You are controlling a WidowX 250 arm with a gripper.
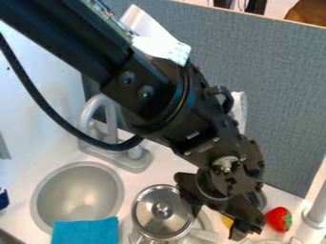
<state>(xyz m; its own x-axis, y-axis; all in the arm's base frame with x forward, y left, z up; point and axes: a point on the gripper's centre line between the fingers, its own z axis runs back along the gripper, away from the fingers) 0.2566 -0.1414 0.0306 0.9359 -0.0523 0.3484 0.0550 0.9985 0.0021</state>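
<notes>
Claw (218,223): open, nothing gripped, hanging low at the pot's right side in the view, black fingers spread, one over the lid's edge — contact with the metal impossible to judge from this angle. By judgement, a positioning stage with no grasp made; any closing from here calls for clearance from the rim first, then level, slow alignment.

Lidded pot (151,223): nearest to the claw, upright on the counter (162,164) side of the scene, right of the basin; round, shiny steel, smooth and hard, likely to slip or turn under an off-centre push.

Knob (162,208): small, rounded, metallic, at the middle of the lid; likely a better hold than the slick, shallow slope around it.

Yellow piece (227,222): close to the fingers, mostly hidden, shape too covered to tell.

Strawberry (279,219): just right of the claw, plump and tapered, bright red with a green cap, smooth-looking; probably light and quick to roll if nudged.

Basin (77,193): round, matte grey, deep-curved, with a broad rim.

Cloth (86,232): bright blue, soft-looking, lying at the basin's near edge.

Faucet (90,114): grey, arched, behind the basin — smooth tube on a blocky base.

Partition (286,95): flat upright panel, woven grey-blue fabric.
</notes>
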